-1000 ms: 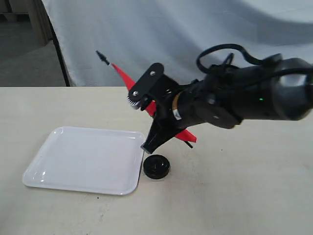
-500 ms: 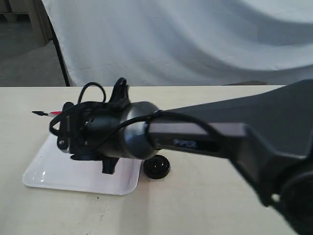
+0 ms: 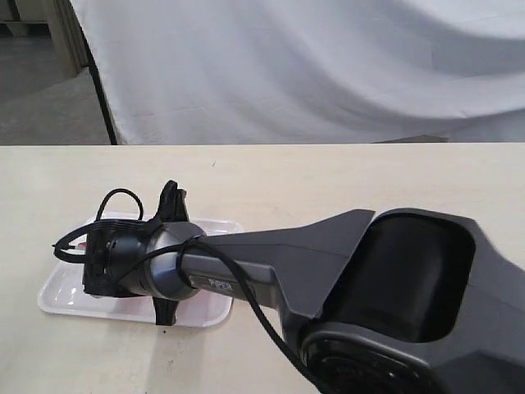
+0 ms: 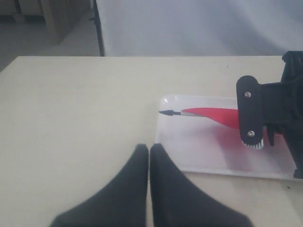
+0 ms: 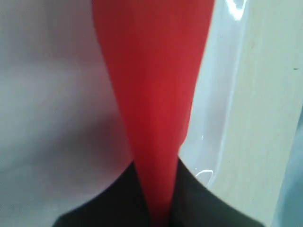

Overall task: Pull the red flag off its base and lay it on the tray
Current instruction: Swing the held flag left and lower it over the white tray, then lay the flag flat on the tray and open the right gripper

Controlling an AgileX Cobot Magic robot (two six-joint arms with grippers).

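Note:
The red flag (image 4: 214, 116) is level, low over the white tray (image 4: 189, 156), its black pole tip (image 4: 165, 112) pointing to the tray's far end. My right gripper (image 4: 251, 119) is shut on the flag's cloth, which fills the gap between its fingers in the right wrist view (image 5: 152, 94). I cannot tell whether the flag touches the tray. In the exterior view the right arm (image 3: 246, 275) reaches across the tray (image 3: 51, 297) and hides the base. My left gripper (image 4: 148, 149) is shut on nothing, above bare table beside the tray.
The tabletop (image 3: 344, 180) is pale wood, with a white cloth backdrop (image 3: 328, 66) behind it. The right arm's big dark link (image 3: 410, 295) fills the lower right of the exterior view. Black cables (image 3: 119, 201) loop off the right wrist.
The right arm has swung left from above the base to the tray, carrying the flag, and has dropped lower over it. The base is now hidden behind the arm.

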